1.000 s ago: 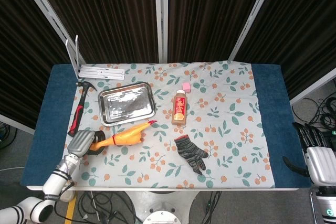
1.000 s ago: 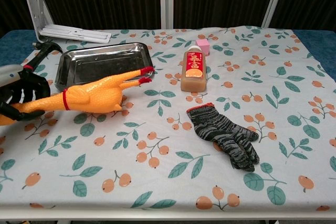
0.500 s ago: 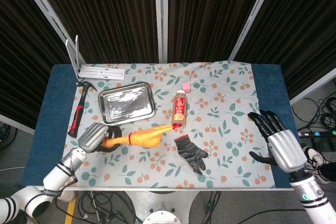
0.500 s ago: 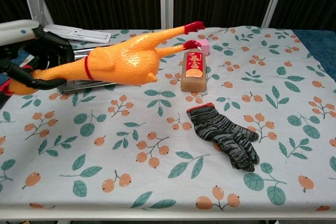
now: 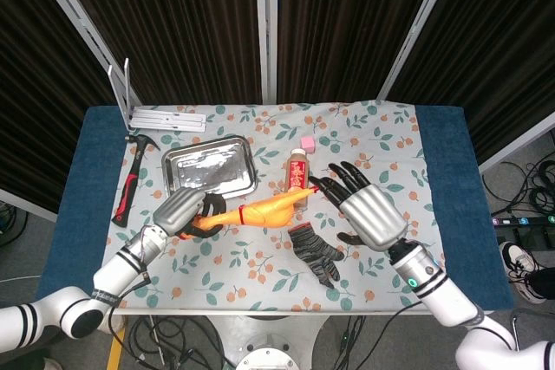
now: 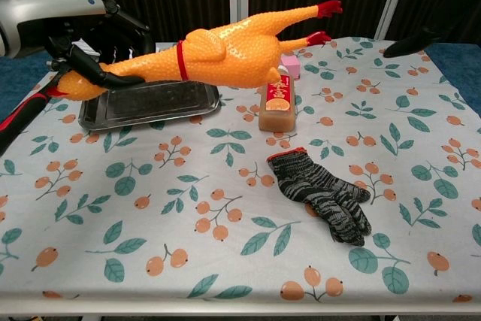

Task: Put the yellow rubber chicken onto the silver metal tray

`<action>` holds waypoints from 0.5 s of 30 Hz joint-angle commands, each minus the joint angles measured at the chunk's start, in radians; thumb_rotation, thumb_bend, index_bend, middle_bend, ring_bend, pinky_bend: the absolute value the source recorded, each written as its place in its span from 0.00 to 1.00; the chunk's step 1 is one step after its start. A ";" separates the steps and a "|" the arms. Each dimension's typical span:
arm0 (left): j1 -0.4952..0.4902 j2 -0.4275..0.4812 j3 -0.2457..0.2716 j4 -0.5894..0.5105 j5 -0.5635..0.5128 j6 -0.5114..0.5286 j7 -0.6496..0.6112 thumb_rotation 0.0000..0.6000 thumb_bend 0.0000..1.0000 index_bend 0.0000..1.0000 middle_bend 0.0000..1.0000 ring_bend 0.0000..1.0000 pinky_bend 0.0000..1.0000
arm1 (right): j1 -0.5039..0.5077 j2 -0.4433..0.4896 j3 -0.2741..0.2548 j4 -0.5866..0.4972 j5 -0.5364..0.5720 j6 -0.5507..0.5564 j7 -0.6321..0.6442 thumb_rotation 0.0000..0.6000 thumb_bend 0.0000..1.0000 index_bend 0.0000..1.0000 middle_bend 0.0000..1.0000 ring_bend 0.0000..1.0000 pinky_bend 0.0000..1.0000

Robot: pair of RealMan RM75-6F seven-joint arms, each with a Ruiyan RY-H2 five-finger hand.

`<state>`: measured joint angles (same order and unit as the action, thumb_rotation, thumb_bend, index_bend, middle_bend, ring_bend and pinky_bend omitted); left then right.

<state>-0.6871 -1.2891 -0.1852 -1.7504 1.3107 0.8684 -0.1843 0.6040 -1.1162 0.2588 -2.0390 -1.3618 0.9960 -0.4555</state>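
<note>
My left hand (image 5: 179,210) (image 6: 71,28) grips the head end of the yellow rubber chicken (image 5: 258,211) (image 6: 225,44) and holds it up in the air, its red feet pointing right. The chicken hangs over the table just in front of the silver metal tray (image 5: 209,170) (image 6: 143,100), which holds nothing. My right hand (image 5: 362,211) is open, fingers spread, raised over the table to the right of the chicken's feet. Only a dark fingertip (image 6: 409,40) of it shows in the chest view.
An orange-labelled bottle (image 5: 297,174) (image 6: 276,101) stands right of the tray, with a pink block (image 5: 305,142) behind it. A knitted glove (image 5: 316,251) (image 6: 322,194) lies in front. A red-handled hammer (image 5: 131,181) lies left of the tray, and a white rack (image 5: 165,116) at the back left.
My left hand has lifted the chicken higher and carried it rightward. My right hand has swung in from the table's right side to above the middle, beside the chicken's feet.
</note>
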 commanded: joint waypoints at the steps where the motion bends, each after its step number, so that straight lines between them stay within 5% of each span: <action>1: -0.012 0.014 -0.010 -0.020 -0.025 -0.011 0.018 1.00 0.56 0.74 0.76 0.68 0.72 | 0.112 -0.109 0.036 0.010 0.154 -0.046 -0.169 1.00 0.00 0.08 0.20 0.00 0.08; 15: -0.045 0.047 -0.027 -0.061 -0.080 -0.033 0.032 1.00 0.57 0.74 0.76 0.68 0.72 | 0.270 -0.255 0.020 0.063 0.347 0.018 -0.384 1.00 0.01 0.20 0.28 0.03 0.10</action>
<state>-0.7314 -1.2429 -0.2125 -1.8110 1.2317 0.8349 -0.1529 0.8669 -1.3643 0.2795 -1.9816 -1.0220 1.0069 -0.8324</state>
